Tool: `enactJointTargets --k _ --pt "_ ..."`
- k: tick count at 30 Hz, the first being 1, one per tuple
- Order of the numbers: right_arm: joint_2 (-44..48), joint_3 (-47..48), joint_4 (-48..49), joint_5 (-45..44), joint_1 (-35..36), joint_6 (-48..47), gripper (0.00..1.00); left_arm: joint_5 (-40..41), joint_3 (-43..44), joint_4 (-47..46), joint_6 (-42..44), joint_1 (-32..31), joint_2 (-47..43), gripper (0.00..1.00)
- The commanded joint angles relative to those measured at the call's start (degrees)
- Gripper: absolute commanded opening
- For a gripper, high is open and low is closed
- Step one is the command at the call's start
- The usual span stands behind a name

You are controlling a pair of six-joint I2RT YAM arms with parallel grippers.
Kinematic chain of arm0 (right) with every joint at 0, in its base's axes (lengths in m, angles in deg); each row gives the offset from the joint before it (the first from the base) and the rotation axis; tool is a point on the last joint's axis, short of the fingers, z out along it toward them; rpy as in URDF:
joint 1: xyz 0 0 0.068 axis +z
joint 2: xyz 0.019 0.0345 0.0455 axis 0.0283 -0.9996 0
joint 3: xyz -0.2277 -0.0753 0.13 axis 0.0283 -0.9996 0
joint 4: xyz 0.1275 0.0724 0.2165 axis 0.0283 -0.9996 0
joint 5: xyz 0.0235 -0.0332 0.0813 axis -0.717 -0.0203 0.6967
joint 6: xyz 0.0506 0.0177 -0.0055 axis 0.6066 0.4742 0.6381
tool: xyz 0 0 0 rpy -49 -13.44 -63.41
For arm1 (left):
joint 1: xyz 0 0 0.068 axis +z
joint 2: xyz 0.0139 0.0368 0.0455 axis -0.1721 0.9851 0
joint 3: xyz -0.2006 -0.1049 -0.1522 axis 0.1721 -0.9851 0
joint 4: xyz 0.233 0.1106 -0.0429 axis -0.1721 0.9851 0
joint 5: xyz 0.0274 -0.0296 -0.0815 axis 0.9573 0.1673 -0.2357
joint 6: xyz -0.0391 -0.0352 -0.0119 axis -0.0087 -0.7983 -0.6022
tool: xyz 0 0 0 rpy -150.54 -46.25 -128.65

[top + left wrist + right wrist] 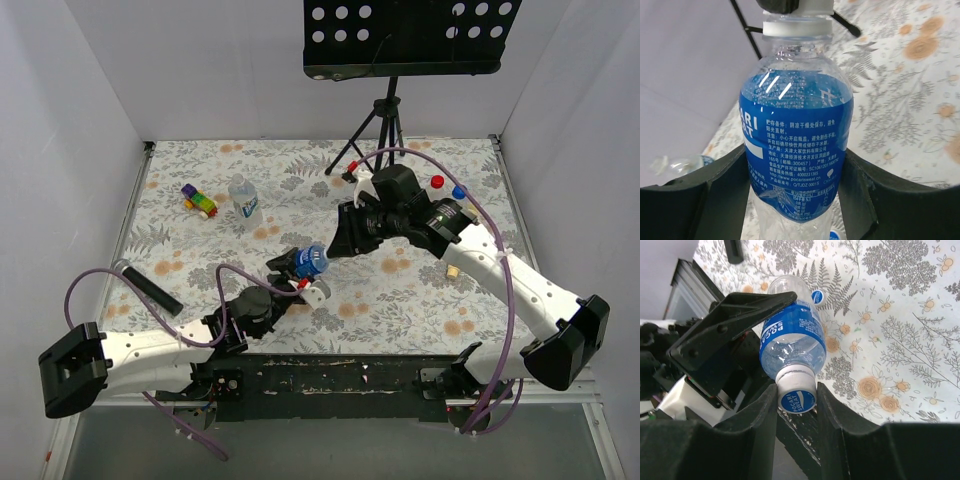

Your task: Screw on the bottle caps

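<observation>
A clear bottle (792, 115) wears a blue label showing "ARI", "www.pocarisweat.cn" and lines of small Chinese print. It is held off the table (400, 300), over the middle and toward the near edge. The left tool (795, 165) is clamped on the label, one finger on each side. The white cap (797, 401), its blue top marked "POCARI SWEAT", sits on the bottle's neck, pinched between the closed-in fingers of the right tool (796, 390).
</observation>
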Motion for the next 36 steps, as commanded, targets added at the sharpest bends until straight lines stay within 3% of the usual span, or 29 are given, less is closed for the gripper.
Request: enactJointTargets --k 1,2,8,12,17,21,25,30,36 --pt "0.7 -0.2 5.2 -5.2 0.0 4.1 0.01 8.3 2.9 -13.4 7.1 -2.2 -0.3 0.38" --pt "0.8 0.8 5.0 -5.3 -0.1 3.3 0.06 7.8 3.7 -11.8 5.9 -2.1 -0.3 0.38" --pt "3.6 9.5 2.2 -4.6 -0.2 -10.0 0.64 -4.8 10.5 4.7 -8.8 3.0 1.6 0.38" --pt "5.9 14.3 -1.8 -5.8 -0.3 -20.0 0.8 -21.4 14.4 11.7 -17.9 10.2 2.1 0.38" --pt "10.6 14.1 -4.8 -3.8 -0.3 -33.3 0.86 -42.5 18.5 16.9 -24.3 15.7 4.6 0.38" --pt "12.2 13.8 -10.1 7.4 -0.3 -42.7 0.85 -55.6 19.0 16.0 -27.5 18.3 5.1 0.39" --pt "12.8 13.1 -14.1 12.5 -0.3 -48.9 0.82 -66.1 19.5 15.2 -29.6 19.9 6.2 0.4" --pt "13.1 12.1 -15.6 14.2 -0.3 -52.5 0.79 -74.1 20.0 13.5 -32.6 21.2 7.6 0.4" --pt "11.4 12.7 -17.8 17.0 -0.3 -54.5 0.74 -77.6 20.3 12.9 -33.7 21.6 8.3 0.4"
